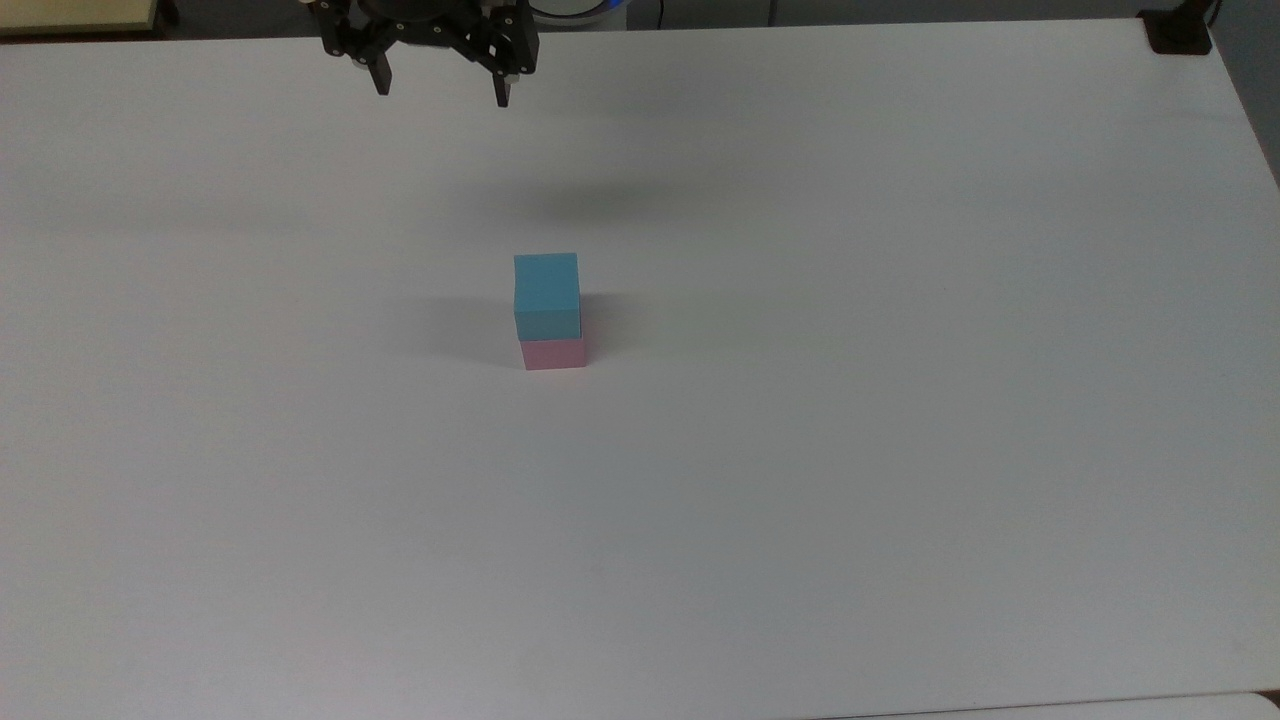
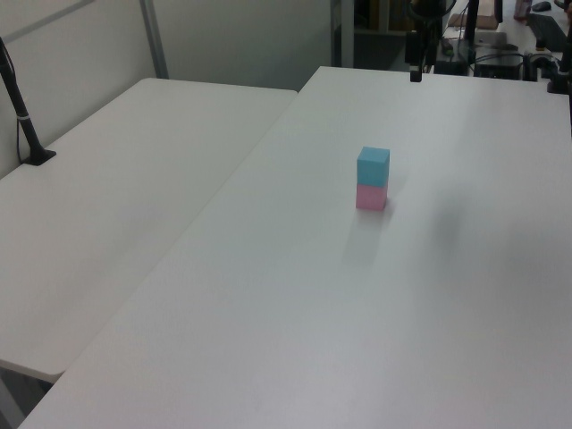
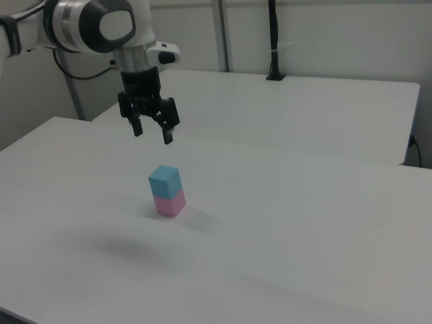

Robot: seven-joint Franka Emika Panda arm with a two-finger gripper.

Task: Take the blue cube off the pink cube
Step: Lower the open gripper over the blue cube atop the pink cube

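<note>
The tool (image 3: 152, 134) hangs wide open and empty; below it, the blue cube (image 3: 165, 181) sits on the pink cube (image 3: 170, 204). An off-centre descent could topple both across the surface (image 3: 304, 223).

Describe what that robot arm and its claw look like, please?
The arm is made of rounded white segments with dark grey joint caps, and a black cable trails behind it. Its end effector is black, with two slim black fingers on angular linkages.
</note>
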